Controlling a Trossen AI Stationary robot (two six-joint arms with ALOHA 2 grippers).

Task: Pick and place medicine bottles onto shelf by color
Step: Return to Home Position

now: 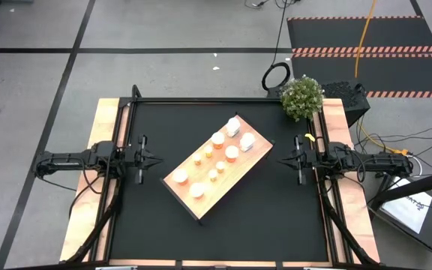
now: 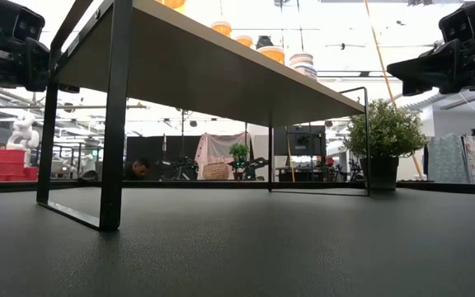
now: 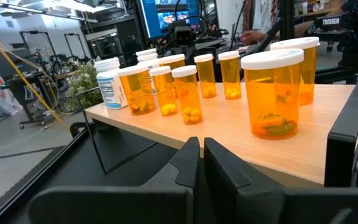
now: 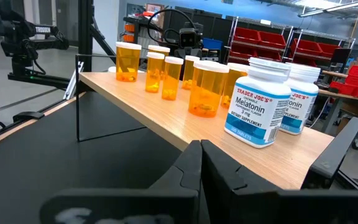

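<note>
Clenched on nothing, the left gripper [image 1: 156, 159] waits at 9 o'clock on the black table [image 1: 276, 217] and the right gripper [image 1: 281, 160] at 3 o'clock. Between them the wooden shelf [image 1: 202, 204] lies slantwise at the centre. Orange bottles [image 1: 231, 154] stand along it, with white bottles [image 1: 233, 126] at its 1 o'clock end.

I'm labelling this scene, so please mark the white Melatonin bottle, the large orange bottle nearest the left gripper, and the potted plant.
Melatonin bottle [image 4: 254, 109]: right wrist view, on its printed label.
Large orange bottle [image 3: 273, 98]: left wrist view, on its orange body.
Potted plant [image 1: 302, 97]: high view, on its leaves.
</note>
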